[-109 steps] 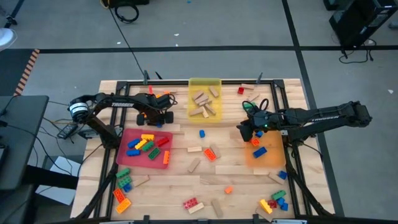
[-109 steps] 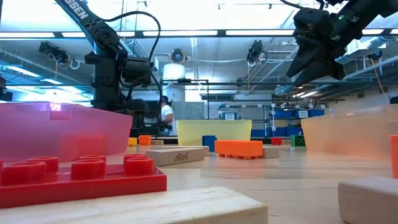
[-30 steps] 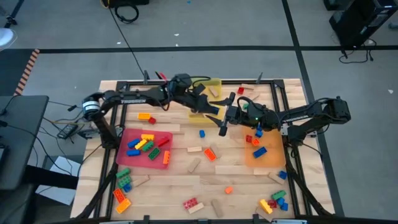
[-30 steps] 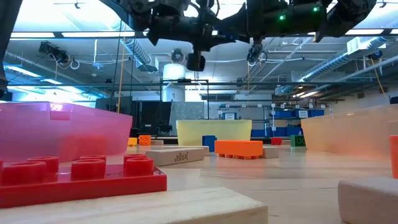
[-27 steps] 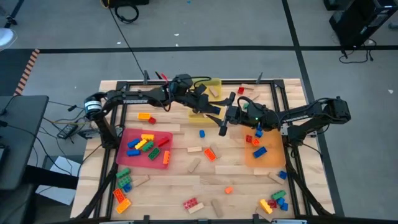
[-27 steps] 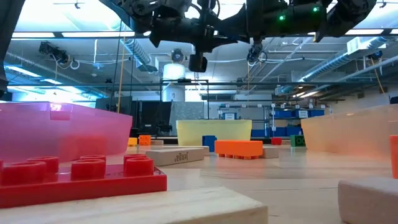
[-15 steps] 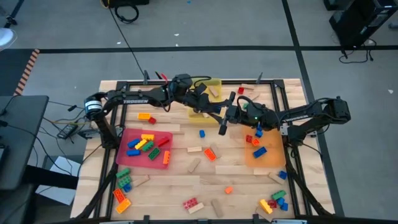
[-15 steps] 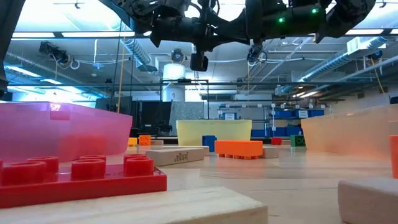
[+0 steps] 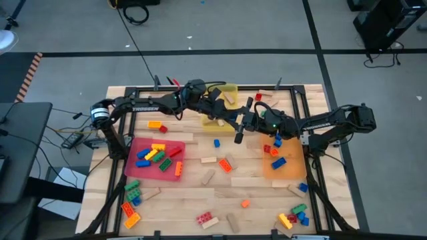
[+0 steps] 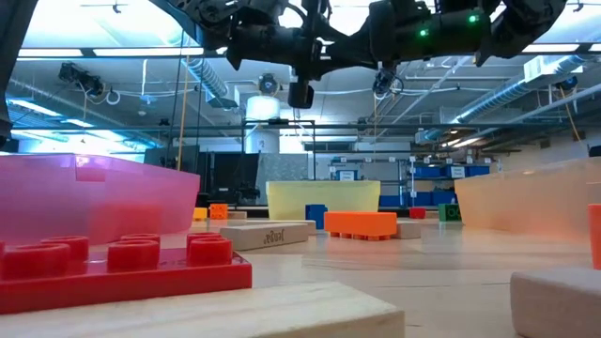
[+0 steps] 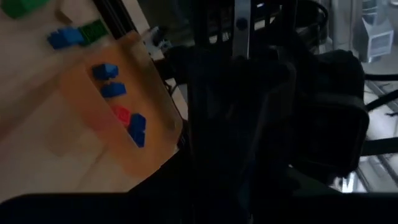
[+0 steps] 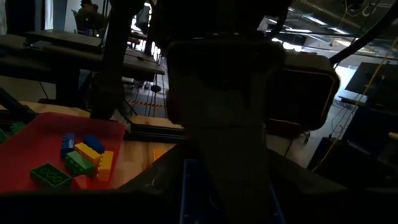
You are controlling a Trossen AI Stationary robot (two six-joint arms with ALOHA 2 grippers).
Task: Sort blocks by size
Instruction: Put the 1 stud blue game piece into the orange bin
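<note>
My left gripper [image 9: 230, 117] and my right gripper [image 9: 244, 122] stand tip to tip, high above the table's far middle, in front of the yellow tray [image 9: 229, 89]. In both wrist views the other arm's dark body fills the middle of the picture. No block shows plainly between them; only a blue strip [image 12: 185, 186] shows low in the right wrist view. Loose blocks lie flat on the table: a blue brick [image 9: 217, 143], an orange brick [image 9: 225, 165], a tan wooden block [image 9: 209, 160].
The red tray [image 9: 133, 144] at the left holds several bricks. The orange tray [image 9: 293, 171] at the right holds blue and red ones, and the yellow tray holds wooden blocks. More bricks lie along the near edge [image 9: 293, 217] and near left [image 9: 132, 193]. A black frame rims the table.
Over the last second both arms have kept their places, tip to tip above the far middle. A few seconds before that they stood apart, the left over the table's far left and the right over the orange tray.
</note>
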